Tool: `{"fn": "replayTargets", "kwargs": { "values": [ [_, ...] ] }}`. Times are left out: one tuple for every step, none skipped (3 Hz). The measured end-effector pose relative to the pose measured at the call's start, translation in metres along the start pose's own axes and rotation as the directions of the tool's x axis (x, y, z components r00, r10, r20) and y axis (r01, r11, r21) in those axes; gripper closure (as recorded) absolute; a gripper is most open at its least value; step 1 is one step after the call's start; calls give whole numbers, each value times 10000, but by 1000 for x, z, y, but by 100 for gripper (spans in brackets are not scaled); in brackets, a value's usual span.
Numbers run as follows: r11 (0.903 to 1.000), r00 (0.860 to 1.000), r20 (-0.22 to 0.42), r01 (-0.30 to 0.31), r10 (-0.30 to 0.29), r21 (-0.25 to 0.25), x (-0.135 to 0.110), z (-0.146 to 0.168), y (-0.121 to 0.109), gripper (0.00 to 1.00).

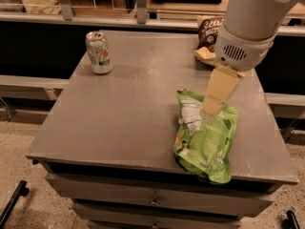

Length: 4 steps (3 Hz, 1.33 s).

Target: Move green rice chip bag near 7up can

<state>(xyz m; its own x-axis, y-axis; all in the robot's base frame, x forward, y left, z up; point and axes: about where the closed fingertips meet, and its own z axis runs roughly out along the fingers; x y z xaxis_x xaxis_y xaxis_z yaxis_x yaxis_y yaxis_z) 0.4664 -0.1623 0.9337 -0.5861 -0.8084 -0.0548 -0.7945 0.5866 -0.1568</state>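
The green rice chip bag point(206, 140) lies flat on the right front part of the grey table point(124, 113), its white label panel facing up on its left side. The 7up can point(99, 52) stands upright at the table's far left corner, well apart from the bag. My gripper point(212, 108) hangs from the white arm point(248, 27) and reaches down over the far end of the green bag; whether it is above it or touching it, I cannot tell.
A brown and tan chip bag point(208, 31) lies at the table's far right, partly hidden by my arm. Drawers sit under the table top point(152, 202). A counter and rail run behind the table.
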Motion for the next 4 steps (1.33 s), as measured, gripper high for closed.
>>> {"fn": "replayTargets", "kwargs": {
  "values": [
    [9813, 9828, -123, -1848, 1844, -539, 2, 12, 4, 0],
    [9129, 9217, 53, -3835, 3880, -1396, 2, 22, 21, 0],
    [8403, 8514, 171, -5139, 5242, -1724, 2, 26, 35, 0],
    [7983, 8116, -28, -5753, 5842, -1782, 2, 36, 42, 0]
  ]
}}
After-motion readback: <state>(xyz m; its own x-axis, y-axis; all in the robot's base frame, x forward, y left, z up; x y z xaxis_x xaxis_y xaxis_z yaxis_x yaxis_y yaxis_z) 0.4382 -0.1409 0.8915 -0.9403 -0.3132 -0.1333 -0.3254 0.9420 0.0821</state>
